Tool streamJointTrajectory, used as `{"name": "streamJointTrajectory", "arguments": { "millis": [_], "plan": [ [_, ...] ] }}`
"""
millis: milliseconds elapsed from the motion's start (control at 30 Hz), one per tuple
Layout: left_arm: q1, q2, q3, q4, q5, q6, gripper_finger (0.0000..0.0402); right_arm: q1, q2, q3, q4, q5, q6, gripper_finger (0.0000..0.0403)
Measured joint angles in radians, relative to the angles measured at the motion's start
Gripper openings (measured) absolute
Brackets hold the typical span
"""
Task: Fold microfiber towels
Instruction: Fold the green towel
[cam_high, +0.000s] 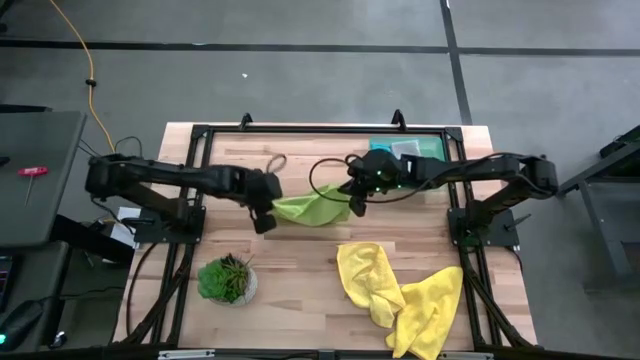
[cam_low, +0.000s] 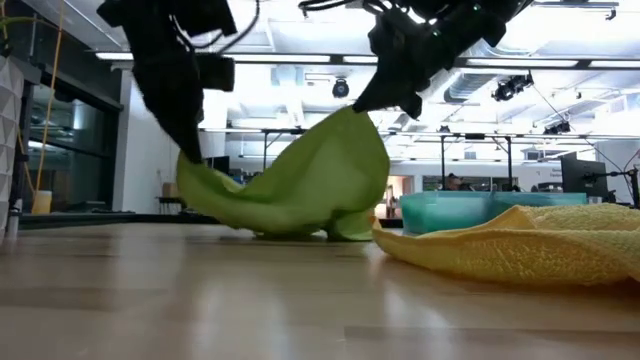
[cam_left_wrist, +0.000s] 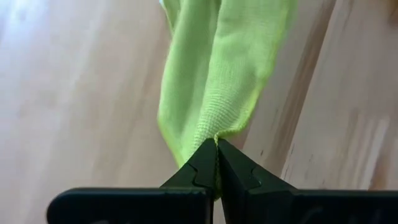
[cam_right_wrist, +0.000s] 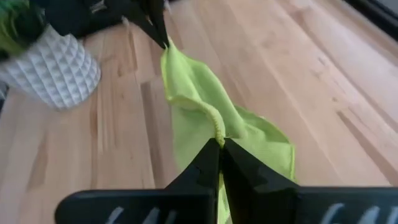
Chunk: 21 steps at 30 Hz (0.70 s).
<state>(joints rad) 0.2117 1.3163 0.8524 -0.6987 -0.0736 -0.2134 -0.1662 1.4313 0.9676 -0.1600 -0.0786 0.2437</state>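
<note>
Fingers of the left gripper (cam_high: 264, 222) and right gripper (cam_high: 355, 203) are each clamped on opposite ends of the lime green towel (cam_high: 310, 208), which sags onto the desk (cam_high: 300, 280) between them.

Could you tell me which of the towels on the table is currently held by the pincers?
The lime green towel, pinched between the left pincer and right pincer; the yellow towels lie untouched.

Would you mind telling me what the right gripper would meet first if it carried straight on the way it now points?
Probably the sagging middle of the lime green towel held between the two grippers; depth is hard to judge.
</note>
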Motion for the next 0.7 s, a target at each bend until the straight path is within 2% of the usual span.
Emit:
{"name": "streamJointTrajectory", "arguments": {
  "millis": [233, 367, 467, 600, 700],
  "plan": [
    [0.101, -0.149, 0.008, -0.062, 0.041, 0.000, 0.0000, -0.016, -0.007, 0.012, 0.017, 0.001, 0.064, 0.0000],
    [0.158, -0.201, 0.081, -0.158, 0.036, 0.020, 0.0000, -0.030, -0.007, 0.086, -0.028, 0.005, 0.063, 0.0000],
    [0.214, -0.225, 0.153, -0.219, -0.009, 0.081, 0.0000, -0.067, -0.007, 0.164, -0.125, 0.025, 0.023, 0.0000],
    [0.314, -0.225, 0.248, -0.289, -0.126, 0.180, 0.0000, -0.136, -0.007, 0.249, -0.227, 0.061, -0.041, 0.0000],
    [0.407, -0.225, 0.294, -0.296, -0.185, 0.266, 0.0000, -0.195, -0.007, 0.302, -0.262, 0.090, -0.107, 0.0000]
  ]
}}
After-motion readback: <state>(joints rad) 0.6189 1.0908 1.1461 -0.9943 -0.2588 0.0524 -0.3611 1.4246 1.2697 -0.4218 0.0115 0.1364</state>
